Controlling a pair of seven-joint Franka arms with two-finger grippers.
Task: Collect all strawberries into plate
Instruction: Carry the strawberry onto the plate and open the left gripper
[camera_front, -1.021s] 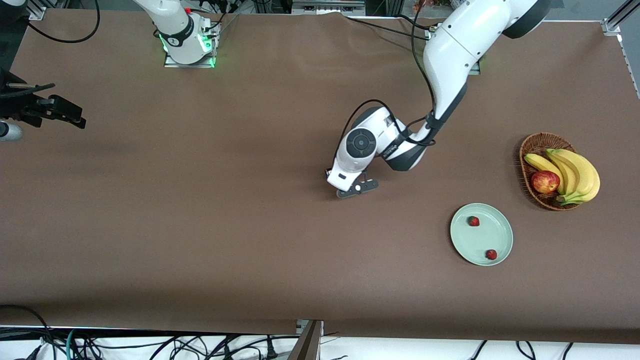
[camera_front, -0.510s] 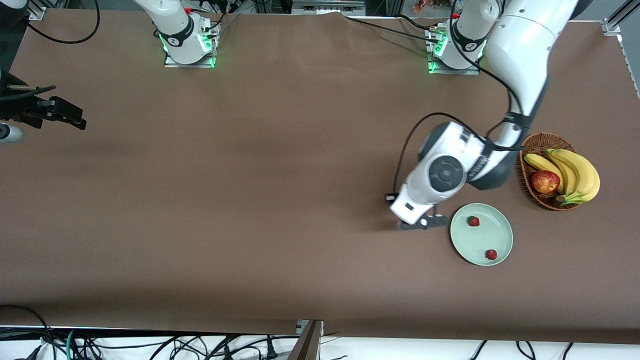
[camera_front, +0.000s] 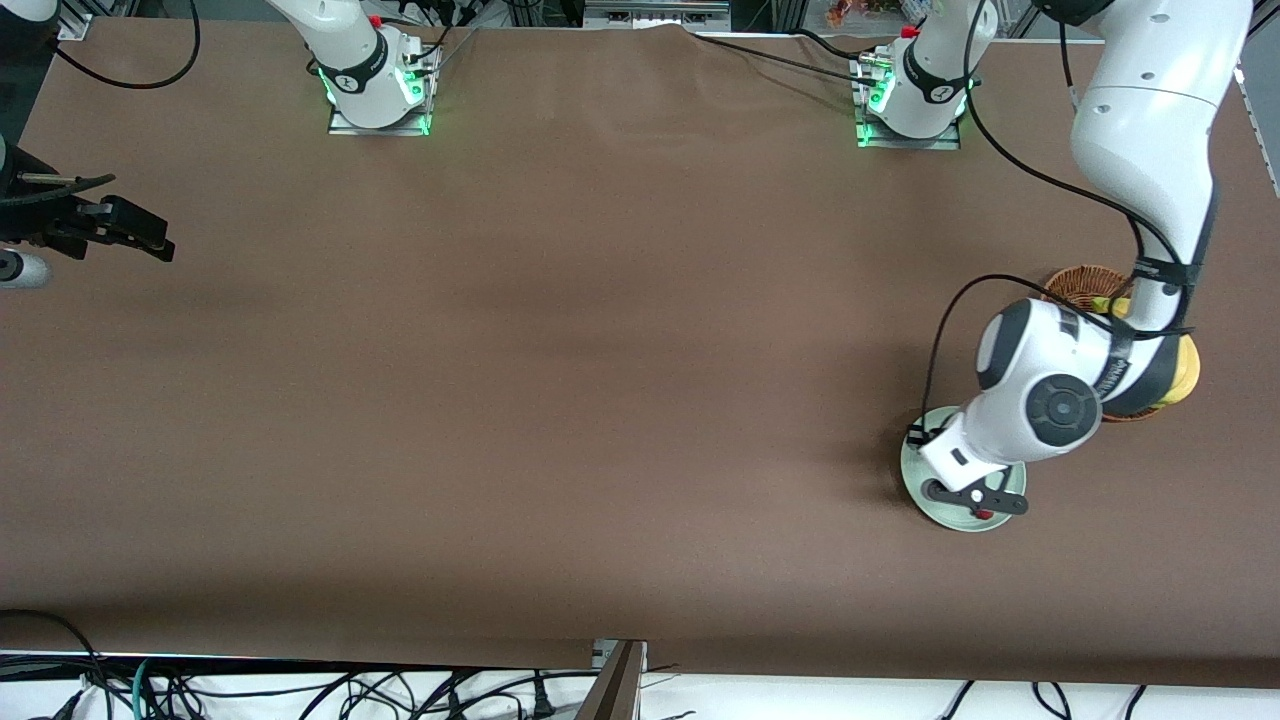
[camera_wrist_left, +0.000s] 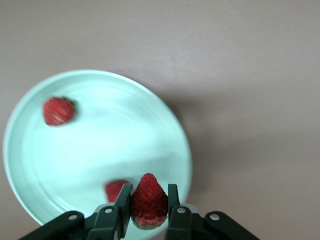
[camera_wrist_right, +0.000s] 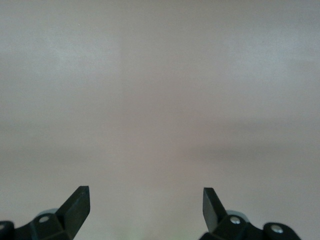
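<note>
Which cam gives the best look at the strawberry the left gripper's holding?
Left wrist view: the held strawberry sits clamped in the left gripper, over the plate. In the front view the arm's wrist hides it; only the gripper over the plate shows. The right wrist view shows bare table.

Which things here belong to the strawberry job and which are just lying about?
Part of the job:
- held strawberry, pinched in the left gripper over the plate
- two strawberries in the plate
- plate

Just lying about:
- basket with bananas, mostly hidden by the left arm
- right gripper, jaws open, waiting at its end of the table
</note>
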